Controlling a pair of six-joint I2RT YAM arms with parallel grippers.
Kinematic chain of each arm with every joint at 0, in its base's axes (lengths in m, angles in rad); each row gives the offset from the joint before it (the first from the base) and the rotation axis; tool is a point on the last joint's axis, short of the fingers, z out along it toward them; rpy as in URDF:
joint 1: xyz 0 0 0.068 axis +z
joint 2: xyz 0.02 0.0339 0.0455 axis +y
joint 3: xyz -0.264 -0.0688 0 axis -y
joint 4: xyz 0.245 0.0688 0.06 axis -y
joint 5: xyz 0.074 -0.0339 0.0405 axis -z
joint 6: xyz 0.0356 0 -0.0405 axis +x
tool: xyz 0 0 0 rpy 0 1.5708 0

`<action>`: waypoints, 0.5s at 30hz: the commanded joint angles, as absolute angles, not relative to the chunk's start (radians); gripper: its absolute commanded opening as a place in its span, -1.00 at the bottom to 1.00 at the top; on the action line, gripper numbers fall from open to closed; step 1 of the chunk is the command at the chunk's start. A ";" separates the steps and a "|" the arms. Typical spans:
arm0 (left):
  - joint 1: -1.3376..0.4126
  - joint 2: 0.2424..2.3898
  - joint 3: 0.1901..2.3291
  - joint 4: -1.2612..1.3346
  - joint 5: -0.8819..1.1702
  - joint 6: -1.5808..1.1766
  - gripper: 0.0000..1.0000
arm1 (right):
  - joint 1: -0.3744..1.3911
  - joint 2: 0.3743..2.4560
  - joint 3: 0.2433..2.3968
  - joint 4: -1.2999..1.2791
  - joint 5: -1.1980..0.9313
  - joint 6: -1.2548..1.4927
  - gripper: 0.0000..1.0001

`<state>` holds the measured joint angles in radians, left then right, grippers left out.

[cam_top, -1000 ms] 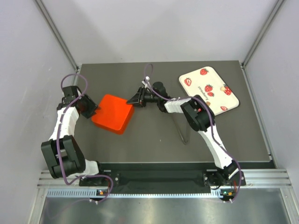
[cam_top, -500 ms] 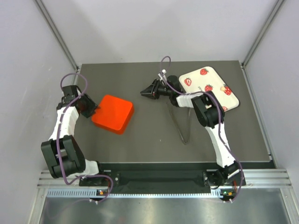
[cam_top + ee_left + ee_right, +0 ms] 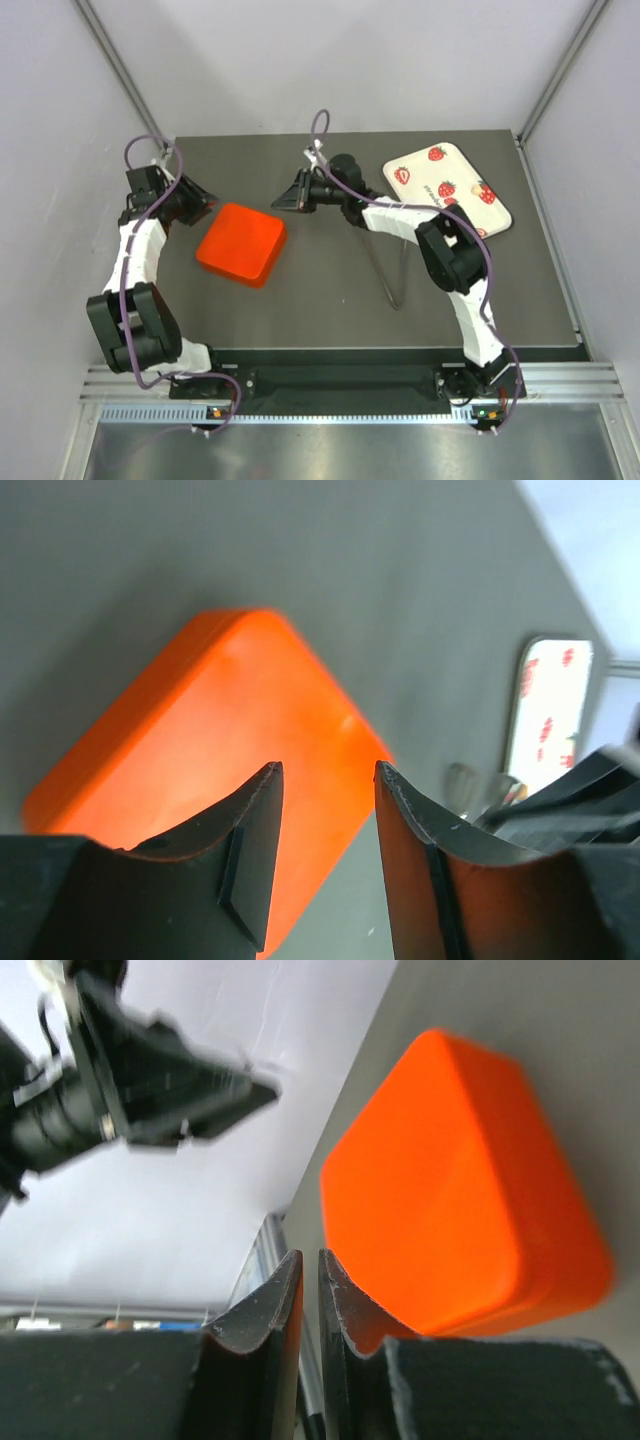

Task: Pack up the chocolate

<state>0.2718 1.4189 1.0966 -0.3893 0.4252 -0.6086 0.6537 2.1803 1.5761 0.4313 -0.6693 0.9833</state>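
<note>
The orange box (image 3: 242,243) lies flat on the dark table (image 3: 320,300), left of centre in the top view, lid side up and closed as far as can be seen. No chocolate is visible in any view; whether it sits inside the box cannot be told. The scene therefore fits either a closed box waiting to be opened or a box closed again after packing.

The left gripper (image 3: 197,202) hovers off the box's upper-left corner. In the left wrist view its fingers (image 3: 255,825) are slightly spread with nothing between them, and the box fills only part of the frame behind.

The right gripper (image 3: 285,198) hangs just off the box's upper-right corner, apart from it. In the right wrist view its fingers (image 3: 272,1310) are nearly pressed together, holding nothing.

The two grippers flank the box on opposite sides, probably for two-handed handling.

A strawberry-print tray (image 3: 447,192) rests at the upper right, well apart from the box.
</note>
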 commanded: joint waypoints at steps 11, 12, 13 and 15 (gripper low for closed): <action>0.264 1.684 1.052 -0.205 0.445 -0.673 -0.14 | 0.752 2.369 1.629 0.413 -0.664 0.991 -0.78; 0.264 1.684 1.064 -0.225 0.425 -0.669 -0.14 | 0.750 2.362 1.635 0.404 -0.666 0.977 -0.78; 0.264 1.674 1.078 -0.247 0.372 -0.657 -0.14 | 0.752 2.352 1.637 0.378 -0.666 0.968 -0.78; 0.264 1.648 1.130 -0.317 0.316 -0.649 -0.14 | 0.750 2.312 1.657 0.338 -0.650 0.931 -0.78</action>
